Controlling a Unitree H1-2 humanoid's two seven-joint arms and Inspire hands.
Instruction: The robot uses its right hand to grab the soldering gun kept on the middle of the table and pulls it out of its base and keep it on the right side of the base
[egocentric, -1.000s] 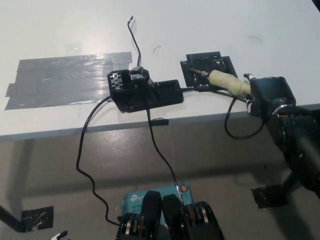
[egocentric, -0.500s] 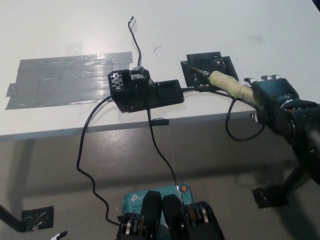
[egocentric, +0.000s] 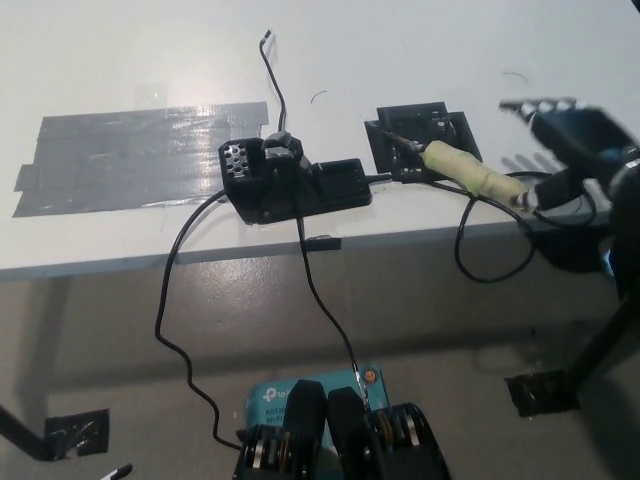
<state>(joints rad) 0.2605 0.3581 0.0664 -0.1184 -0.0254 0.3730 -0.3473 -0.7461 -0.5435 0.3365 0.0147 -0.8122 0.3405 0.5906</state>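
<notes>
Near the front edge of the tabletop, right of its middle: the soldering gun, lying flat with its cream handle angled toward the front right corner and its metal tip resting on a small black square plate. Out of the black base, which sits just to the left, close to the front edge, with a perforated block at its left end. Handle end of the gun reaching the front edge, its cord looping down off the table.

At the right edge, lifted above the table — the black right hand, fingers spread apart and holding nothing, blurred, its thumb tip still at the end of the gun's handle. Fingertips pointing left, shadow cast on the tabletop beneath.

Toward the left side of the tabletop: a broad patch of grey tape, flat on the surface. Thin black cables trailing from the base — one toward the back edge, others over the front edge toward the floor.

Left hand at the bottom edge of the view.
</notes>
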